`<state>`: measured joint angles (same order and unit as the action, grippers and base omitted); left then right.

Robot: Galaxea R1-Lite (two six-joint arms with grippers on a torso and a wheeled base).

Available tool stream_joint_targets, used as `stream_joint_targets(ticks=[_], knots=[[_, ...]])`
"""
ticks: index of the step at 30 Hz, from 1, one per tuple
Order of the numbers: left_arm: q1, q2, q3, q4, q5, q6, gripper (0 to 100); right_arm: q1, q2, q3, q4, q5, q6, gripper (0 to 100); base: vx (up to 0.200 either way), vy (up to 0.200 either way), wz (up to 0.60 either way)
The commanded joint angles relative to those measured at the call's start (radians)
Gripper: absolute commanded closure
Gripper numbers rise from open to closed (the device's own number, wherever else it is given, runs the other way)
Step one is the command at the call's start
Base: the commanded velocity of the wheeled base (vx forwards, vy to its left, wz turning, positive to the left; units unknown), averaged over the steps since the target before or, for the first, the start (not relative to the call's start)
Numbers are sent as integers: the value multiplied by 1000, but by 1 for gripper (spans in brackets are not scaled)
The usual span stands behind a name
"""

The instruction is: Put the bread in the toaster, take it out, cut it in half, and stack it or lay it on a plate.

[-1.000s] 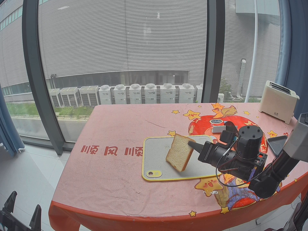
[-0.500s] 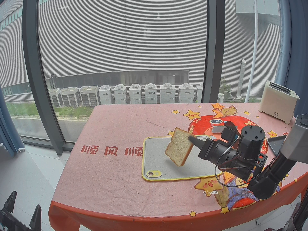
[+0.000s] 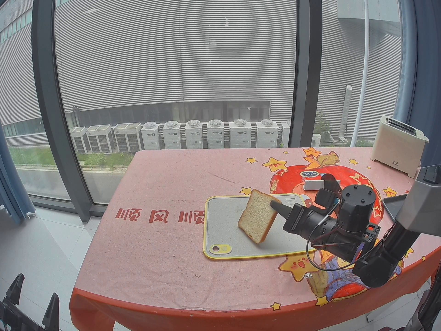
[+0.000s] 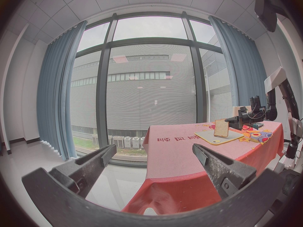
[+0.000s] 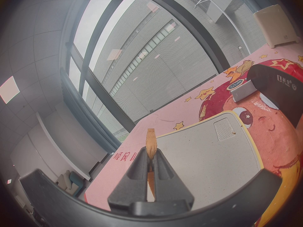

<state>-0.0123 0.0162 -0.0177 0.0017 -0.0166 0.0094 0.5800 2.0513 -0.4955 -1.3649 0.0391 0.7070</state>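
The right hand (image 3: 275,206) is pinching the square, brown-crusted bread slice (image 3: 257,216) by one edge, tilted just above the speckled grey, yellow-rimmed cutting board (image 3: 225,226). The boxy cream toaster (image 3: 398,145) is sitting well behind that hand. The left hand (image 4: 154,152) is gaping wide, empty.

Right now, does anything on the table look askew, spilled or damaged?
Only the pale square slice of bread stands out: it hangs tilted over the grey cutting board with a yellow rim, pinched by one edge in the fingers of the right gripper. Nothing looks spilled or broken.
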Motion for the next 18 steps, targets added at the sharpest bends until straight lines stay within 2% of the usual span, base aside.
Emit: stream_joint_targets(ticks=[1,6,7,18], knots=[[0,-16,16,0,0,0,0,0,1,0,0,1,0,100,0,0,0],[0,-16,16,0,0,0,0,0,1,0,0,1,0,100,0,0,0],[0,-16,16,0,0,0,0,0,1,0,0,1,0,0,0,0,0],[0,-16,16,0,0,0,0,0,-14,-12,3,-15,3,0,0,0,0]])
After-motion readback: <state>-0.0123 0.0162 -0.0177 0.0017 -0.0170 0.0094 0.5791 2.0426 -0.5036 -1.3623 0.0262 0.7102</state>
